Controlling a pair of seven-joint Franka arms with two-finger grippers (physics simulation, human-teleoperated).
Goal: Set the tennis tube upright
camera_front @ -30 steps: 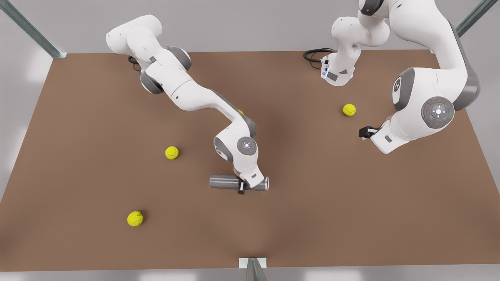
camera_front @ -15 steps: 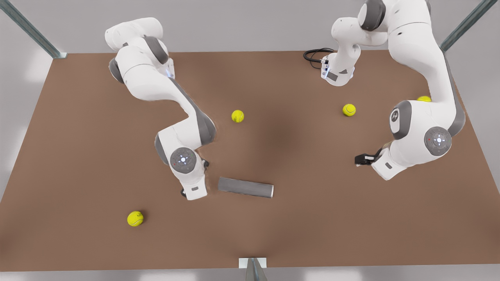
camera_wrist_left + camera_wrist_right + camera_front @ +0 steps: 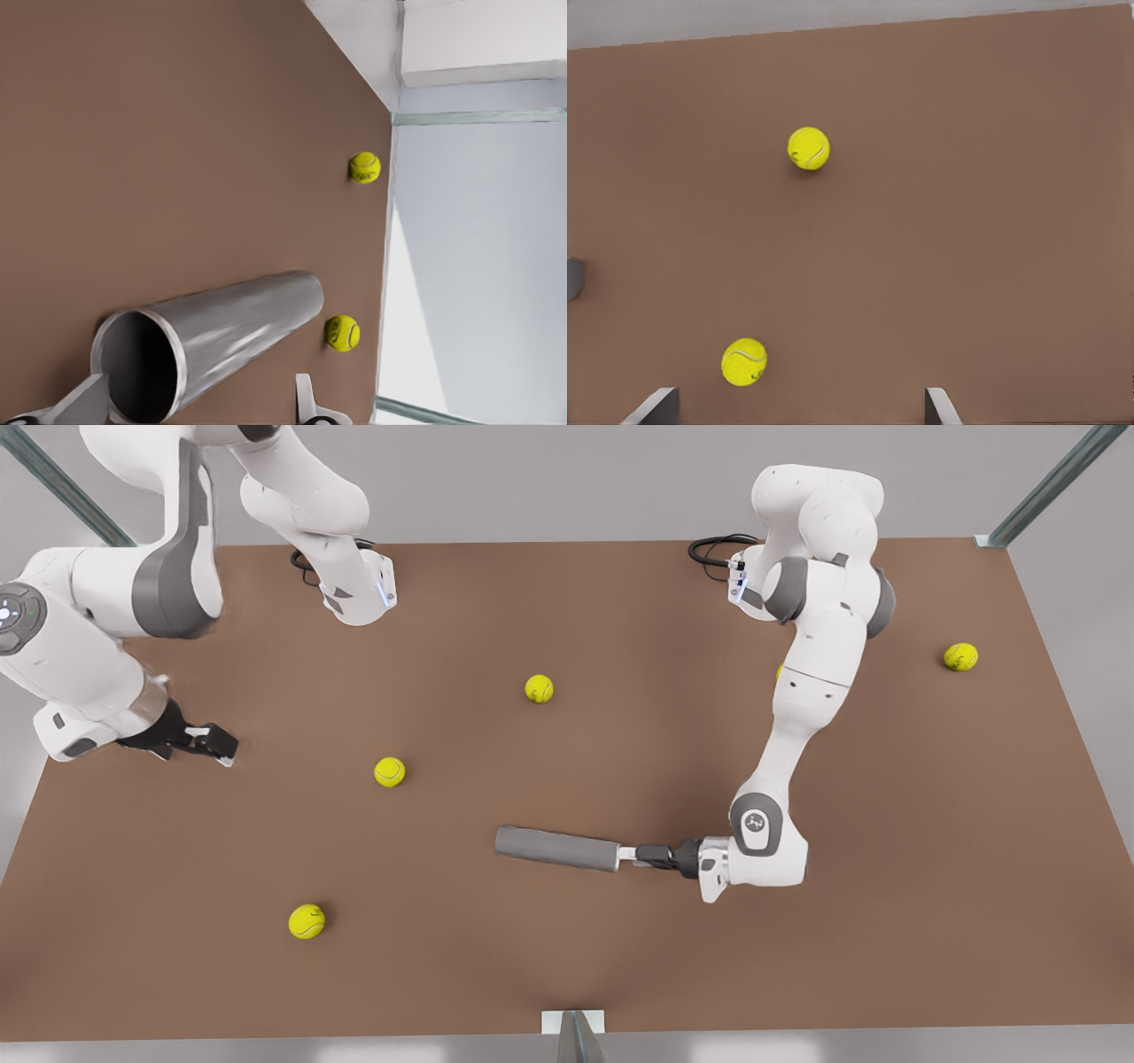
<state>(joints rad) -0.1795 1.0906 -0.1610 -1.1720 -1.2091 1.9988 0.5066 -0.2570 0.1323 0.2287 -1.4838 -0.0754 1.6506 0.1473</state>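
my left gripper (image 3: 627,856) sits low at the open end of the tennis tube (image 3: 556,849), on the front view's right of it, fingers apart; in my left wrist view one fingertip (image 3: 81,403) lies at the tube's rim and the other (image 3: 305,396) stands clear beside the wall. nothing is clamped yet. the tube lies flat on the table (image 3: 868,957), near the middle and toward the near edge, its length running across the front view.

risk, as i judge it: the tube is round and light-looking, so a push along its axis could slide it away, and a sideways nudge from one finger could roll it. a thin-rim pinch may slip as i tilt it up.

my right gripper (image 3: 202,740) waits at the front view's left, raised above the table, fingers apart, well apart from the tube.

five tennis balls lie scattered: one (image 3: 389,771) nearest the tube's closed end, one (image 3: 306,921) nearer the front edge, one (image 3: 539,688) behind, one (image 3: 960,656) far right, one partly hidden behind my left arm. none touches the tube; none blocks the lift.
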